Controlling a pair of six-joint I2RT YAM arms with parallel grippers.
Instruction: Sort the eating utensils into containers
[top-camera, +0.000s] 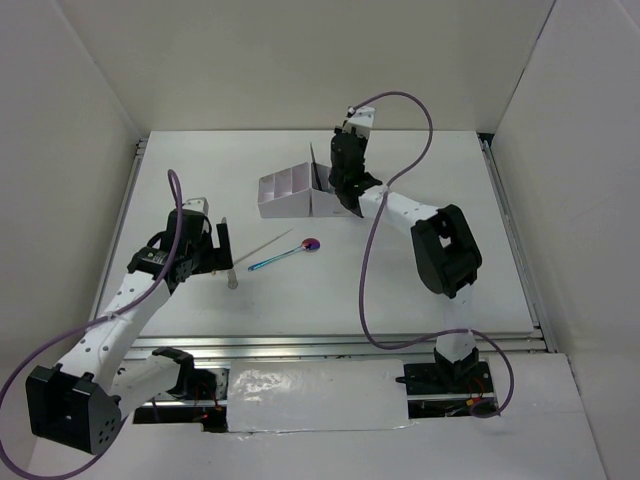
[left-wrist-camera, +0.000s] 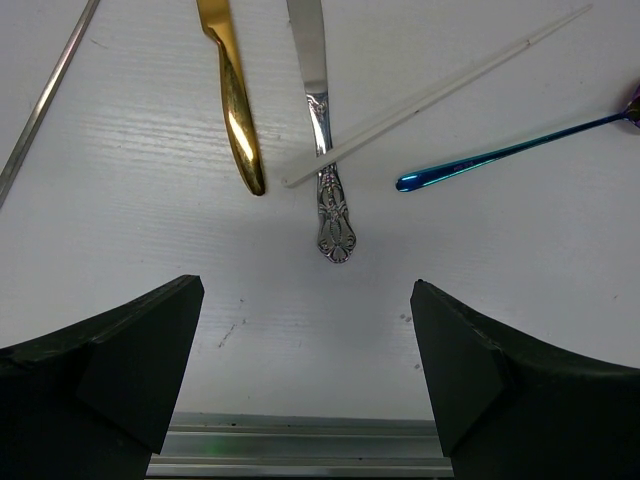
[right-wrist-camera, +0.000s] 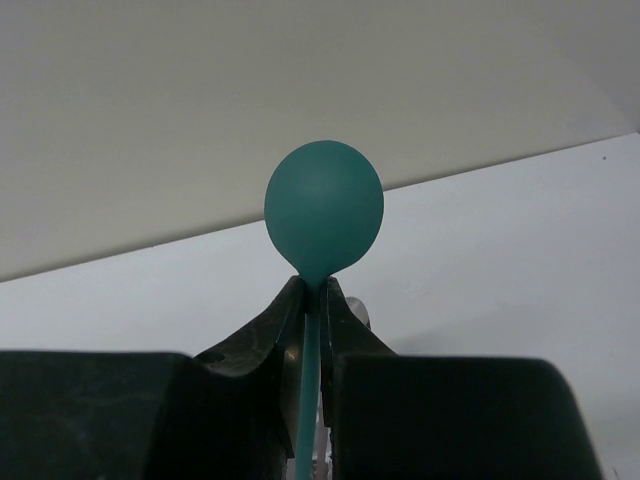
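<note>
Counter (top-camera: 400, 290): sorting unfinished, by my reading; several pieces are loose. White organizer box (top-camera: 290, 192) sits at 12 o'clock of centre, contents unreadable. Right claw (right-wrist-camera: 312, 300), at the box's 3 o'clock end, pinches the teal spoon (right-wrist-camera: 323, 205) by its handle, bowl past the tips. Left claw (left-wrist-camera: 305, 370) spread wide, empty. At its 12 o'clock, untouched: silver knife (left-wrist-camera: 325, 150), gold-handled piece (left-wrist-camera: 238, 110), iridescent spoon (left-wrist-camera: 500, 155), clear stick (left-wrist-camera: 430, 95).

Teal spoon (right-wrist-camera: 323, 215), frame centre: matt, smooth, plastic-looking. Gold-handled piece (left-wrist-camera: 240, 120), upper left: polished metal, v. glossy. Silver knife (left-wrist-camera: 335, 215) beside it: shiny metal w/ embossed handle. Iridescent spoon (left-wrist-camera: 490, 160), right: mirror-gloss blue. Table (left-wrist-camera: 150, 260): matt white, faint grain.
</note>
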